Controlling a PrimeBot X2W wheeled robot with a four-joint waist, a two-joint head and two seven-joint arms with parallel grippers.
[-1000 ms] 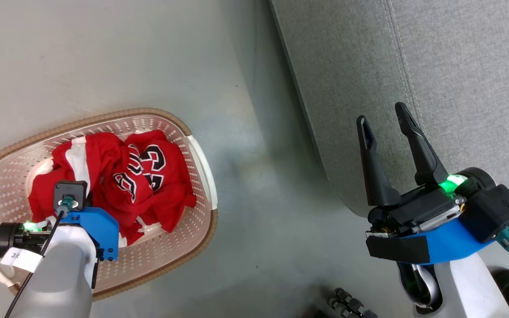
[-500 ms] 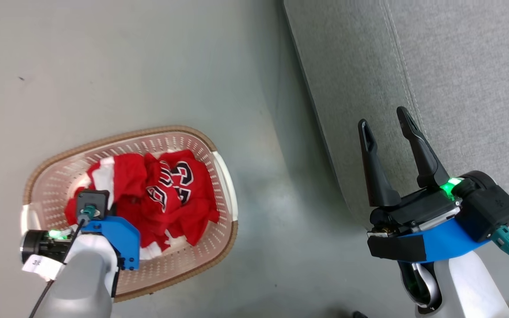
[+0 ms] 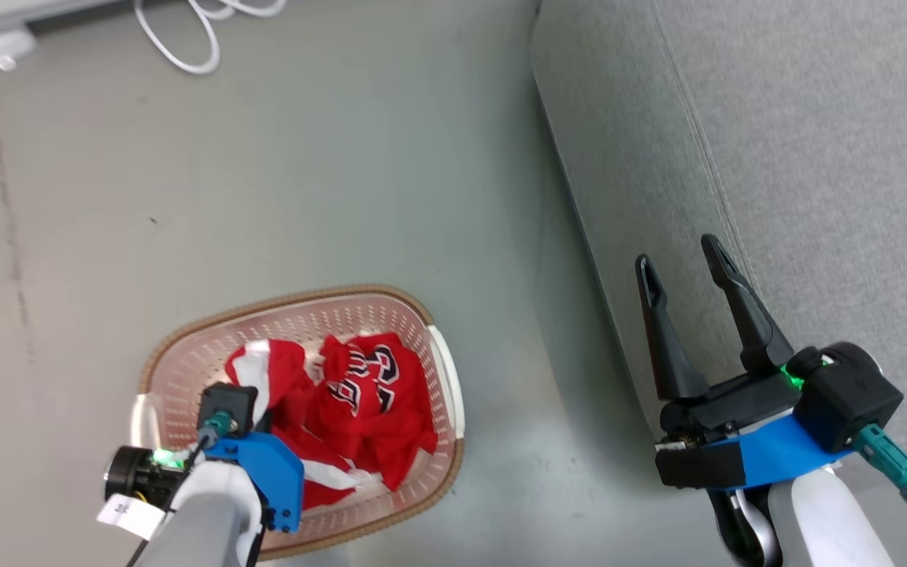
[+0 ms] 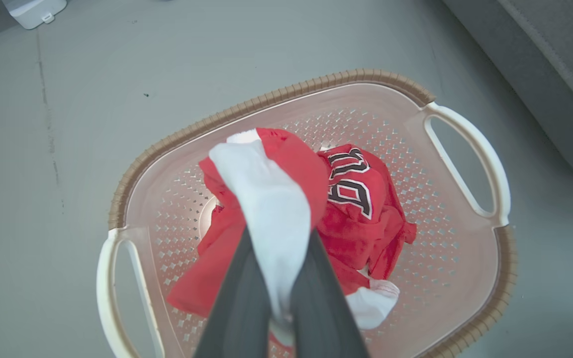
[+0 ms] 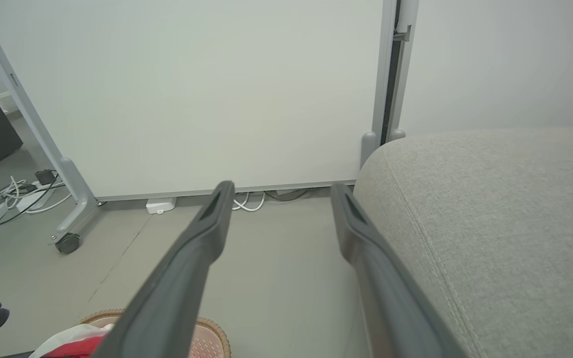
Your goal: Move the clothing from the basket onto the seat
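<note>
Two dark fingers of my left gripper (image 4: 277, 248) are pressed together on a fold of the clothing (image 4: 266, 199): a red garment with a broad white stripe, which drapes over my fingertips and trails down into the heap below. The rest of the heap lies in the basket (image 4: 266, 99) directly under that gripper. It includes a crumpled red piece with black-and-white lettering (image 4: 348, 184) just beside the pinched fold and a small white bit (image 4: 373, 306) at the heap's edge. None of the clothing is on the seat. The basket stands on the grey floor (image 3: 343, 173), its brown rim and both white handles clear of the fabric.

My right gripper (image 3: 678, 256) is spread wide with nothing between its fingers. It hangs over the left edge of the seat (image 3: 816, 157), well apart from the basket. In the right wrist view, the seat's rounded corner and seam run along the right-hand finger, and a sliver of the basket rim shows low at the left.

Farther out, a white cable (image 3: 201, 39) loops on the floor. A pale panel (image 5: 192, 89) on a wheeled frame stands behind it, with more cables and a white box (image 5: 159, 205) at its foot.
</note>
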